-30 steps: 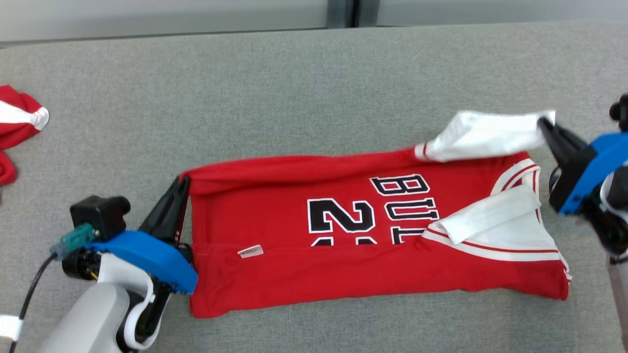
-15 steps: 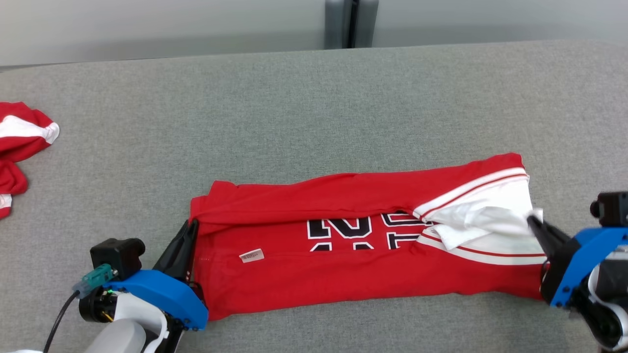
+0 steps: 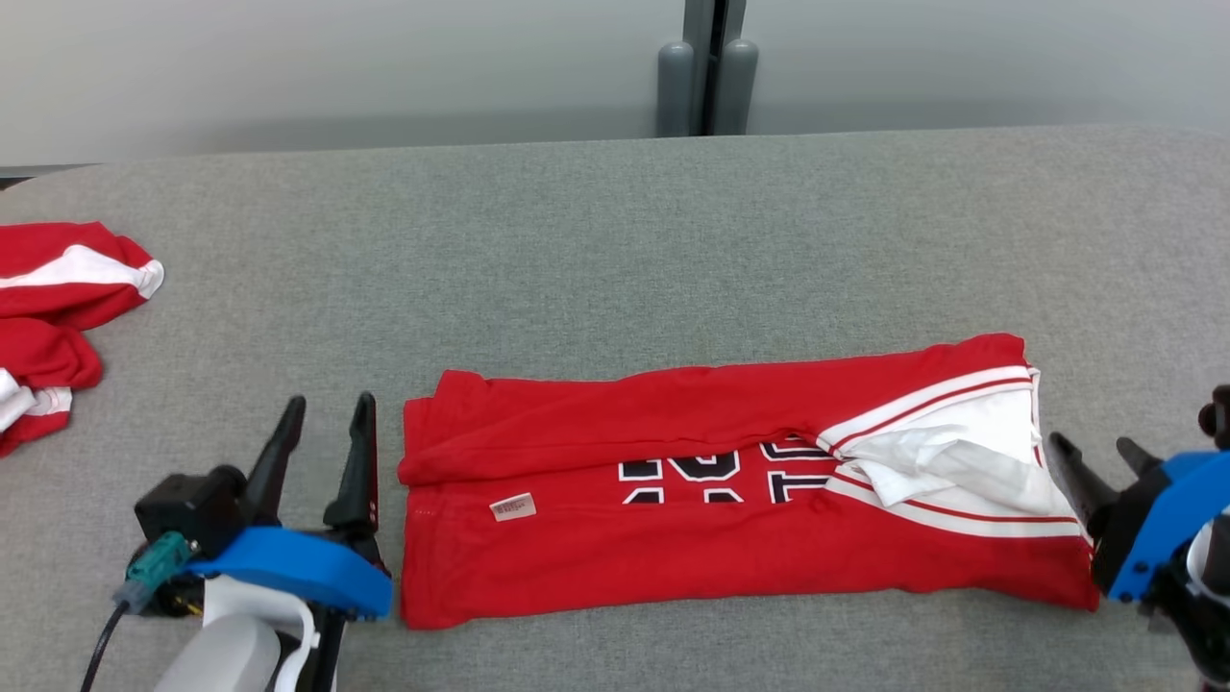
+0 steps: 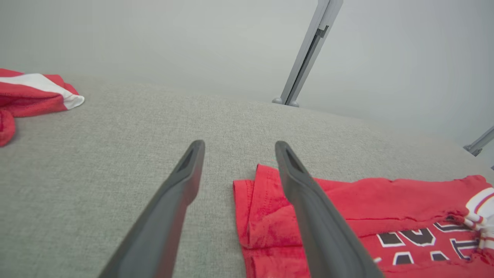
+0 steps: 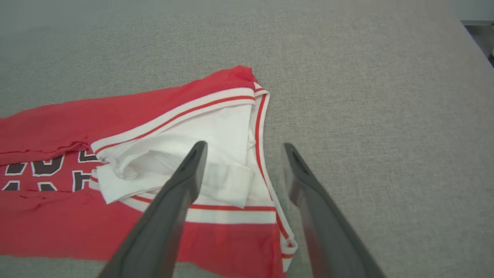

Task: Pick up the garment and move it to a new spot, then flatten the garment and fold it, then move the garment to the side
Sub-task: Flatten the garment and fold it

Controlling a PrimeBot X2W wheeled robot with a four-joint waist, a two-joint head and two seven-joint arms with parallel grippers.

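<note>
**Grip on red jersey (image 3: 673, 567) released**

Held at both ends earlier, it was let go and lay folded on the grey surface (image 3: 577, 240) between the wide-open, empty left end effector (image 3: 331, 404) and right end effector (image 3: 1092, 444).

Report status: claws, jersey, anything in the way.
Left claw open at hem end, right claw open at collar end. Jersey flat, folded lengthwise, ungripped. Second red garment far left, apart.
</note>
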